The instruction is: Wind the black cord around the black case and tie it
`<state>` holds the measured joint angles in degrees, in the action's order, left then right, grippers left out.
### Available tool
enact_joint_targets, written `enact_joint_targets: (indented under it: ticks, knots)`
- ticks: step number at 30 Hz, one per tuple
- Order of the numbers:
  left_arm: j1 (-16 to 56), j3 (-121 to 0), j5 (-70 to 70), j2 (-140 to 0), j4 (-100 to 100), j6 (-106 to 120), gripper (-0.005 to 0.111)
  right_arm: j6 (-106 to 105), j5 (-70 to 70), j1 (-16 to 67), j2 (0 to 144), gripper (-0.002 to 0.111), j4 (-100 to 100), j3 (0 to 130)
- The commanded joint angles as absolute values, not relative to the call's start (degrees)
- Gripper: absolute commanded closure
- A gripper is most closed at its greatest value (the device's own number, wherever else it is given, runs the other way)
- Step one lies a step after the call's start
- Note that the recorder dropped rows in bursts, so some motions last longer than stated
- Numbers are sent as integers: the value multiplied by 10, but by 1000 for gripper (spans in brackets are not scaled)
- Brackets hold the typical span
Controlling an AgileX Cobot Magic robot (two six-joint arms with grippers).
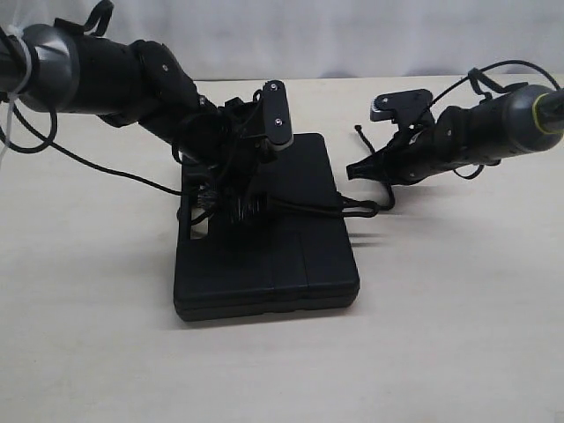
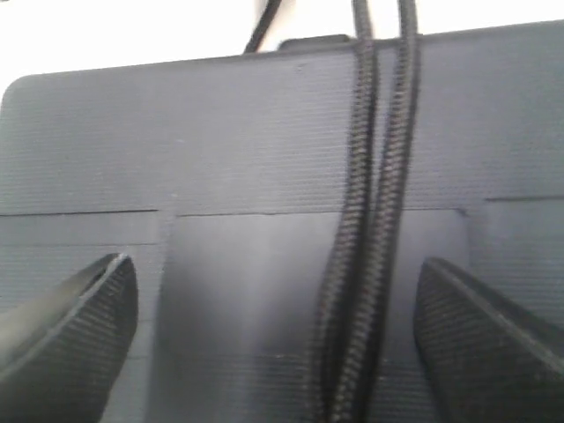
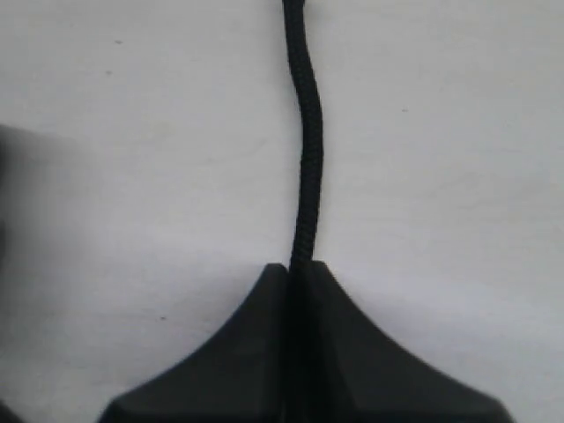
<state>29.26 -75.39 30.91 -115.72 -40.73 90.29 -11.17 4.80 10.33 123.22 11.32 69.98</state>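
Observation:
The black case [image 1: 282, 256] lies flat in the middle of the table. The black cord [image 1: 308, 208] crosses its top and loops off the right edge. My left gripper [image 1: 233, 210] hovers low over the case's left part. In the left wrist view it is open [image 2: 278, 344], with two strands of the cord [image 2: 374, 229] lying side by side on the case [image 2: 176, 132] between the fingers [image 2: 84, 330], nearer one of them. Right of the case, my right gripper [image 1: 354, 167] is shut on a single strand of the cord [image 3: 306, 159], which leaves the closed tips [image 3: 298, 269] over the table.
The pale table [image 1: 458, 308] surrounds the case. A loose end of cord [image 1: 359, 134] sticks up behind the right gripper. Thin arm cables [image 1: 88, 163] trail across the table at the left.

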Motion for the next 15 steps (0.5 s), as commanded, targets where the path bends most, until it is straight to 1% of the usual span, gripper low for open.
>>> enact_joint_targets:
  ticks: [1,6,12,15]
  knots:
    - [294,-754,312,-1155,-414,902,27,-138,26,113,1223,104,111,695]
    - [294,-754,261,-1165,-416,898,27,-161,16,113,1223,104,111,690]
    - [294,-754,298,-1150,-378,897,27,-171,28,113,1223,104,109,690]
    - [294,-754,298,-1137,-366,860,27,-171,31,113,1223,104,109,690]
